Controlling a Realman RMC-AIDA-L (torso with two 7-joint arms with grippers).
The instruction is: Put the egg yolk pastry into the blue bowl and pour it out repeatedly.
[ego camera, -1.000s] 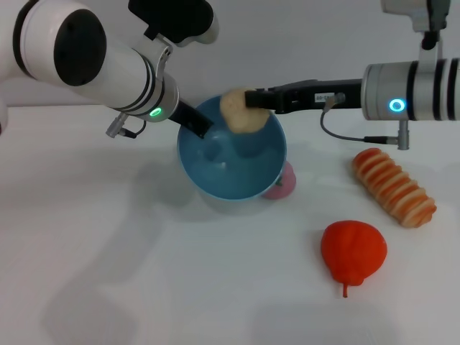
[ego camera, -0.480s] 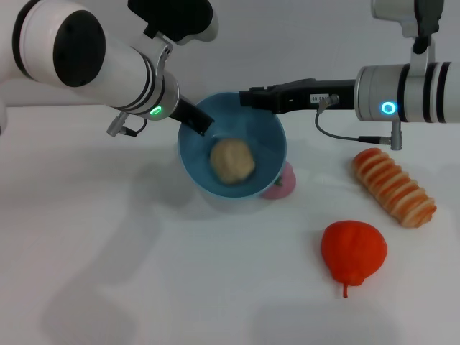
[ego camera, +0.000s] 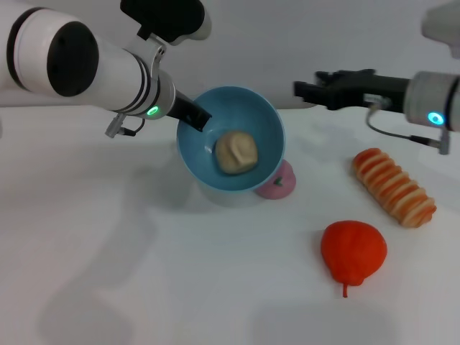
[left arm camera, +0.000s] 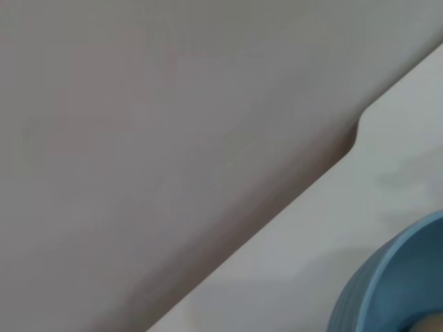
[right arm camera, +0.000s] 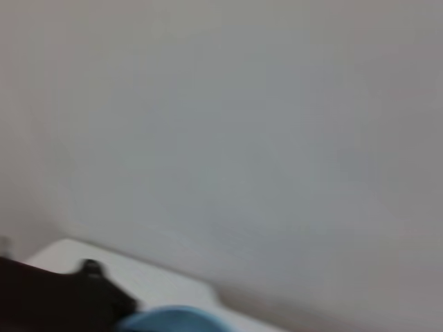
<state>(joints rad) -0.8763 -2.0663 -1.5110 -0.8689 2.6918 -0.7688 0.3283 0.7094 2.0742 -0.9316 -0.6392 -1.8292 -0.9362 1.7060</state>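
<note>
The blue bowl (ego camera: 248, 115) is held off the table at the centre back, tilted with its mouth toward me. Inside it, against the lower wall, lies the pale egg yolk pastry (ego camera: 236, 152). My left gripper (ego camera: 194, 117) is shut on the bowl's left rim. To the right of the bowl and clear of it, my right gripper (ego camera: 303, 89) hovers open with nothing in it. The left wrist view shows only an edge of the blue bowl (left arm camera: 394, 283). A sliver of the blue bowl's rim (right arm camera: 173, 319) shows in the right wrist view.
A pink dome (ego camera: 282, 182) sits on the white table (ego camera: 144, 273), tucked under the bowl's right side. A striped bread roll (ego camera: 393, 187) lies at the right, and a red fruit shape (ego camera: 353, 249) sits in front of it.
The right gripper let the pastry drop into the bowl, then drew back to the right. The left gripper held the bowl nearly still.
</note>
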